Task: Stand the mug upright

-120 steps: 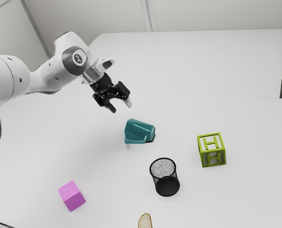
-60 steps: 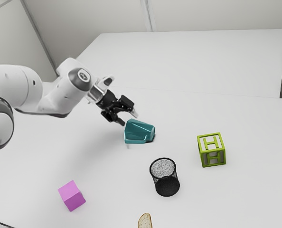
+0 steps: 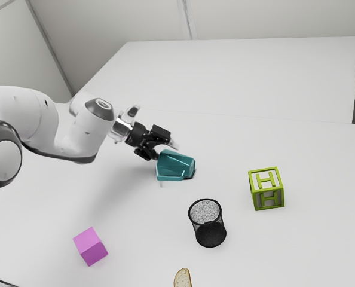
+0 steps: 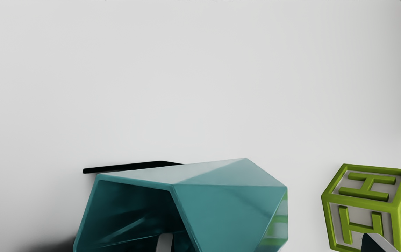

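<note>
You have a stretch of pale worktop (image 3: 309, 245) between the mug (image 3: 176, 165), lying on its side at the centre of the exterior view, and the green lettered block (image 3: 266, 188) at centre right. The worktop's edge cuts across the lower left corner. Your arm (image 3: 85, 128) comes in from the left, its hand angled down toward the mug. Your gripper (image 3: 166, 150) is spread wide, one fingertip at the mug's open mouth in the wrist view. The mug is teal, glossy and faceted; the black mesh bin (image 3: 210, 234) stands upright, lower centre.
</note>
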You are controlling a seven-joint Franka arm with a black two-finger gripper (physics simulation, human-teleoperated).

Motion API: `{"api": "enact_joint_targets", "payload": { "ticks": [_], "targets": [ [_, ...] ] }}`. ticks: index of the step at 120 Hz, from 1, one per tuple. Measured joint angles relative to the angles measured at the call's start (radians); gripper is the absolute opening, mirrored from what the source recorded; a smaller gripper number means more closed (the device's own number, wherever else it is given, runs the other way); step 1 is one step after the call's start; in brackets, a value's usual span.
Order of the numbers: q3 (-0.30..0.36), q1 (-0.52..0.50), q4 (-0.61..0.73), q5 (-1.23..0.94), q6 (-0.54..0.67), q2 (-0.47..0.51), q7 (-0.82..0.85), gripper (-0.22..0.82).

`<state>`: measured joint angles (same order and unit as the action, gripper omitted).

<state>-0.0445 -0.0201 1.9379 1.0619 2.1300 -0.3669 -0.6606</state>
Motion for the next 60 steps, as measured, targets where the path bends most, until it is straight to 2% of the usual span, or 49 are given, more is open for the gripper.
{"api": "enact_joint_targets", "payload": {
  "ticks": [14,23,60],
  "targets": [
    [0.0,0.0,0.009,0.052,0.0,-0.01,-0.053,0.58],
    [0.0,0.0,0.01,0.068,-0.001,-0.012,-0.082,0.54],
    [0.0,0.002,0.011,0.086,0.0,-0.007,-0.17,0.15]
  ]
}}
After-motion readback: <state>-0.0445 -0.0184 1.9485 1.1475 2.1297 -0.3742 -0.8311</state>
